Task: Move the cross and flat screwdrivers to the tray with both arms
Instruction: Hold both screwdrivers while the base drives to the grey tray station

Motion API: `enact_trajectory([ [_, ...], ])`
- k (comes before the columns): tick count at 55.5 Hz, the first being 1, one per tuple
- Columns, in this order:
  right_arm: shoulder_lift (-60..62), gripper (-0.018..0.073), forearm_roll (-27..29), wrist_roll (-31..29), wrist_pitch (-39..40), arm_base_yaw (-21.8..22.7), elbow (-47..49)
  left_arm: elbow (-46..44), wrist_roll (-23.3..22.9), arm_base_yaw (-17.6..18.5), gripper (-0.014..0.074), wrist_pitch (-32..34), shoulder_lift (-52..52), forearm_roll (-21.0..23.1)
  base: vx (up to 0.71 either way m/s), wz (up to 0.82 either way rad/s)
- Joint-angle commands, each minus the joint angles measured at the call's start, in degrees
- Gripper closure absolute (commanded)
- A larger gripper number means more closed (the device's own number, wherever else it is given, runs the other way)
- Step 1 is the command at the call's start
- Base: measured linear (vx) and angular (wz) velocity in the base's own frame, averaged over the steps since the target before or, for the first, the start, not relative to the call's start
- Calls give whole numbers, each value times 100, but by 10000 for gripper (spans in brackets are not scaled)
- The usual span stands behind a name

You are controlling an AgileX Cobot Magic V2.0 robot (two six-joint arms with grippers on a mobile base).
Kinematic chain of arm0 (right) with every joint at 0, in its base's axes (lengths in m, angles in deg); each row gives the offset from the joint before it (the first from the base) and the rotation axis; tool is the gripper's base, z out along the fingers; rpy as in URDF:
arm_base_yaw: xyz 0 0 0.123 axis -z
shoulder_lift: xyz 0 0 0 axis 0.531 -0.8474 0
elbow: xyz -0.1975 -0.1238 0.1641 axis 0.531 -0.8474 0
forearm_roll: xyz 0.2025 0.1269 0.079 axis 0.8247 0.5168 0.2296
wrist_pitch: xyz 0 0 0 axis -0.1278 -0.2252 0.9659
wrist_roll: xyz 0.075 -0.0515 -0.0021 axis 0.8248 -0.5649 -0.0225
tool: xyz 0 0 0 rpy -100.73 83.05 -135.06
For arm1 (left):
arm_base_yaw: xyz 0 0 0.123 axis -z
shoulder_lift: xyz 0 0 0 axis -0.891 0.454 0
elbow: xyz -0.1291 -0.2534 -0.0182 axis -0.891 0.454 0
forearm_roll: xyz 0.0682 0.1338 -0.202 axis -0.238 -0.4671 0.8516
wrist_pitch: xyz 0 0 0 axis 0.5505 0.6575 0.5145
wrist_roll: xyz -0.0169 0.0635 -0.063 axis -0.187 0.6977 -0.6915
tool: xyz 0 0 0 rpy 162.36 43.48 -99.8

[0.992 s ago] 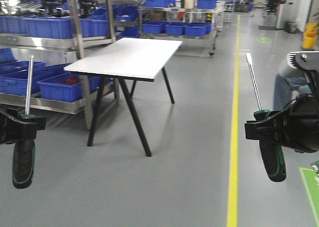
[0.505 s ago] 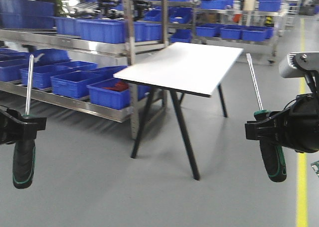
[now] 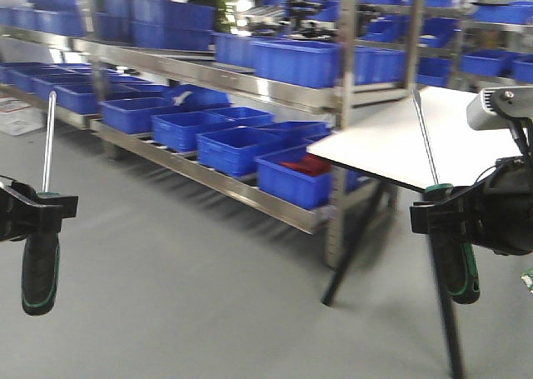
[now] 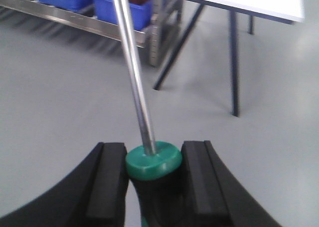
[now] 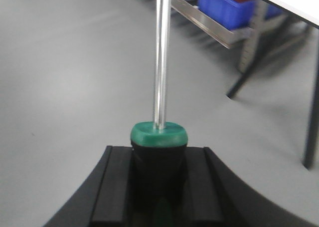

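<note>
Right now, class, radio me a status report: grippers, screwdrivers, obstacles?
Left gripper jaws shut on left screwdriver, shaft up. Right gripper same, right screwdriver. Tray not in view. White table ahead right.

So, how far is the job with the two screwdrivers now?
Done: both pick-ups. The left pincer is shut on the left screwdriver, the right pincer on the right screwdriver, shafts pointing up. In hand: both tools are held in the air, off any surface. Left: both placings. No tray is in view, only a white table and blue bins.
</note>
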Motion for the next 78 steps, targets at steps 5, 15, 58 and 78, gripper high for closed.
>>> enact_trajectory([
  [5, 142, 567, -43, 5, 508, 13, 228, -193, -32, 28, 595, 460, -138, 144, 57, 63],
  [15, 142, 567, -38, 5, 385, 13, 228, -193, -32, 28, 595, 460, -138, 144, 57, 65],
  [58, 142, 567, -37, 5, 379, 13, 228, -193, -32, 28, 595, 454, -138, 144, 58, 58],
  [78, 142, 567, -37, 5, 379, 13, 228, -193, -32, 28, 595, 460, -138, 144, 60, 31],
])
